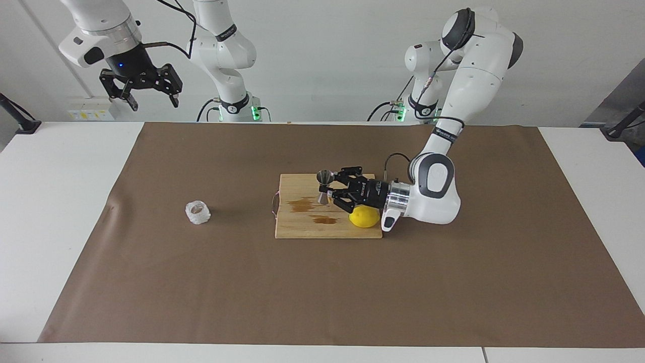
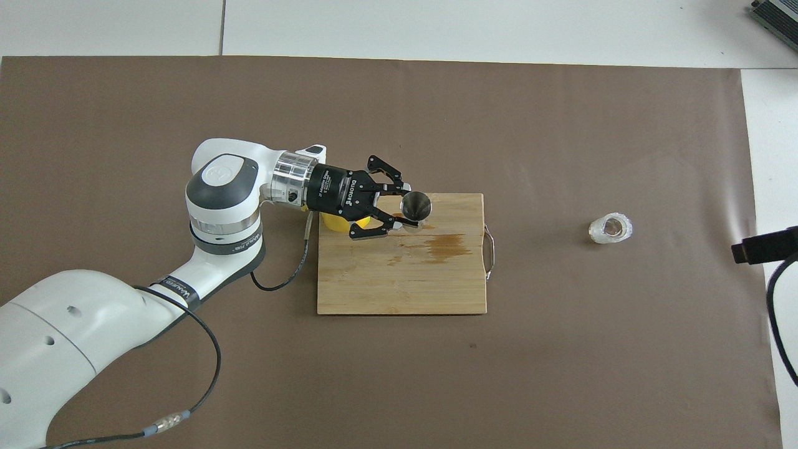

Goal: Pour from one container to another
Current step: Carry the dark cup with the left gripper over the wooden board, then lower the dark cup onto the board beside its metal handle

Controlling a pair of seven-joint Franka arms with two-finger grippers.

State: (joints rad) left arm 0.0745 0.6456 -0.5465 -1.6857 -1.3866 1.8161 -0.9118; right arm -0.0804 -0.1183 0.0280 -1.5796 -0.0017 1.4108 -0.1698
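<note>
Writing first: you can read "ROBOTIQ" in white on the black body of the left gripper (image 2: 404, 215) in the overhead view; the small lettering on the arm's wrist band is too small to make out. No other labels readable.

Left gripper's fingertips are pinched on the waist of the steel jigger (image 1: 324, 187), held upright w/ one cone mouth up, over the cutting board (image 2: 399, 287) at its edge farther from the robots. The gripper lies about level, pointing toward the right arm's end of the table. Its body passes over the lemon (image 1: 364, 218), which sits on the board's corner toward the left arm's end; in the overhead view only a bit of yellow shows under the gripper. Two dark stains (image 1: 305, 204) mark the board near the jigger.

The whitish crinkly cup (image 1: 198, 212) stands on the brown mat (image 1: 322, 302), well apart from the board, toward the right arm's end. You've got bare mat between the board's wire handle (image 2: 490, 252) and the cup.

Right gripper (image 1: 149, 99) waits high over its own end of the table, fingers spread wide, holding nothing.

Wide bare mat on the board's side away from the robots; white tabletop (image 1: 50, 201) rims the mat.
</note>
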